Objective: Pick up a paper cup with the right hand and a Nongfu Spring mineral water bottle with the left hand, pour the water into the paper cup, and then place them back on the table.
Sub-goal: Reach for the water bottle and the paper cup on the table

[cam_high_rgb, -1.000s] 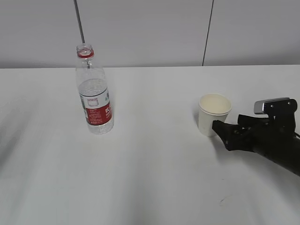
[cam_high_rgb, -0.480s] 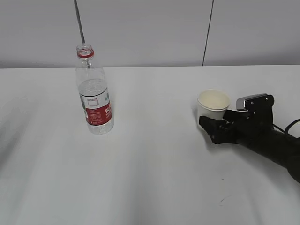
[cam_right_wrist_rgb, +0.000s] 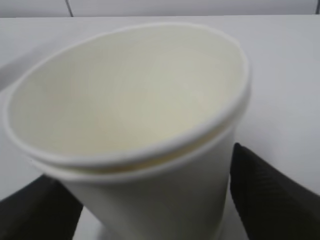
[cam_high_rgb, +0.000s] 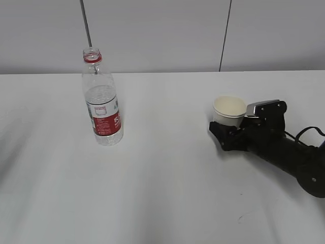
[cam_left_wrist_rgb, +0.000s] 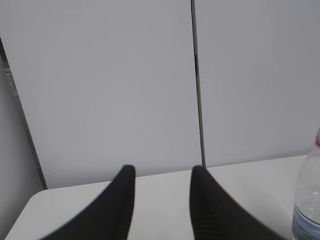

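The paper cup stands on the white table at the right, empty, and fills the right wrist view. My right gripper is open with a black finger on each side of the cup's lower wall; a thin gap shows at the right finger. The Nongfu Spring bottle stands upright at the left, uncapped, part full of water. My left gripper is open and empty, out of the exterior view; the bottle's edge shows at its far right.
A small dark scuff mark lies on the table in front of the right arm. A grey panelled wall with a dark seam and a thin dark pole runs behind the table's far edge.
My right gripper has slid left along the table until its fingers straddle the cup. The cup has shifted slightly left and back. The bottle has not moved.
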`<control>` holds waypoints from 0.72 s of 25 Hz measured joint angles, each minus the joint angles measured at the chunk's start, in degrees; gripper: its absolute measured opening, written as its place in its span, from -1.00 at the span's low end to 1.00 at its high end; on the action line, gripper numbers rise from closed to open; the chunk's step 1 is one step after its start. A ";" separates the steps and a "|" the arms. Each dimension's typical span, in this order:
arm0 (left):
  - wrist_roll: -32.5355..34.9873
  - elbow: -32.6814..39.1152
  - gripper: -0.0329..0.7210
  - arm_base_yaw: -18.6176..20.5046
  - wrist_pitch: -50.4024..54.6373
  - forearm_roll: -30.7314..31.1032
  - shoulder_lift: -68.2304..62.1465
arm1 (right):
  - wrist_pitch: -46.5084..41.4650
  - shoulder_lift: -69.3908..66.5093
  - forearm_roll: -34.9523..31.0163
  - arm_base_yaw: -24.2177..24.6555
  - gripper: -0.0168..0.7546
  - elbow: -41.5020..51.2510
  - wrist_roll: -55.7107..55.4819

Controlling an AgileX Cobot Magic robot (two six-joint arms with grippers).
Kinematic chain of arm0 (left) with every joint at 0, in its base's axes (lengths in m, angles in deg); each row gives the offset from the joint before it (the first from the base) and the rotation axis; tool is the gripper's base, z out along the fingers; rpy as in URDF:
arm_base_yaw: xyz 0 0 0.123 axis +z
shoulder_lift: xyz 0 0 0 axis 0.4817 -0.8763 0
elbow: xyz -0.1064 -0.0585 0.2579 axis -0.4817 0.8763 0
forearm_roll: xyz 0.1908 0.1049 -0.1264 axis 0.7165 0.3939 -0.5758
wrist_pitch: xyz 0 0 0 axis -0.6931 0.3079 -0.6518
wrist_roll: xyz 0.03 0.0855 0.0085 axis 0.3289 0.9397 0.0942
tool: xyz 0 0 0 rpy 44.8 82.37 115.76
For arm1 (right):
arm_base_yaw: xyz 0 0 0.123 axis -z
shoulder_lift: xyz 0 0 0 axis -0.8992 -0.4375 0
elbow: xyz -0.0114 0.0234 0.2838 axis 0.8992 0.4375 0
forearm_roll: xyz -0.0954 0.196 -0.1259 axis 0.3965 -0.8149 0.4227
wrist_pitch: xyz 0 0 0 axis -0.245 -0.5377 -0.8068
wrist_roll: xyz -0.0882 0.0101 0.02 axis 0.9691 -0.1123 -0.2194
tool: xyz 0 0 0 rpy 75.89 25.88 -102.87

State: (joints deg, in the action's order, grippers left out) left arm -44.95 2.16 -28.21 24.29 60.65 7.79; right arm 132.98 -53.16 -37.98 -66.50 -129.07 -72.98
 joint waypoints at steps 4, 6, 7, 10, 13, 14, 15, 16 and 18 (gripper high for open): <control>-0.69 0.00 -0.28 0.00 0.89 -0.05 0.00 | 0.00 -0.12 -0.85 0.00 0.64 0.00 0.00; -2.28 0.00 -0.28 0.00 0.95 0.01 0.00 | 0.00 -0.12 -0.85 0.00 0.53 0.00 0.00; -3.73 0.00 -0.28 0.00 0.95 0.34 0.00 | 0.00 -0.12 -0.87 0.00 0.49 0.00 0.00; -9.52 0.00 -0.25 0.00 0.95 5.16 -0.12 | 0.14 -0.12 -0.97 0.00 0.39 0.00 0.00; -15.10 0.00 -0.04 0.00 0.88 14.31 -1.68 | 0.14 -0.12 -0.97 0.00 0.36 0.00 0.00; -16.53 0.00 0.09 0.00 0.62 17.08 -2.45 | 0.14 -0.12 -0.97 0.00 0.36 0.00 0.00; -17.43 0.00 0.23 0.00 0.05 19.21 -3.51 | 0.14 -0.12 -0.97 0.00 0.36 0.00 0.00; -18.03 0.00 0.34 0.00 -1.18 20.45 -4.68 | 0.22 -0.12 -0.97 0.00 0.36 0.00 0.00; -18.60 0.00 0.54 0.00 -4.95 22.49 -7.12 | 0.22 -0.12 -0.97 0.00 0.36 0.00 0.00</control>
State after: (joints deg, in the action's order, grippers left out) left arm -63.56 2.16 -28.21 19.34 83.14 0.67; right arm 133.20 -53.29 -38.95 -66.50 -129.07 -72.98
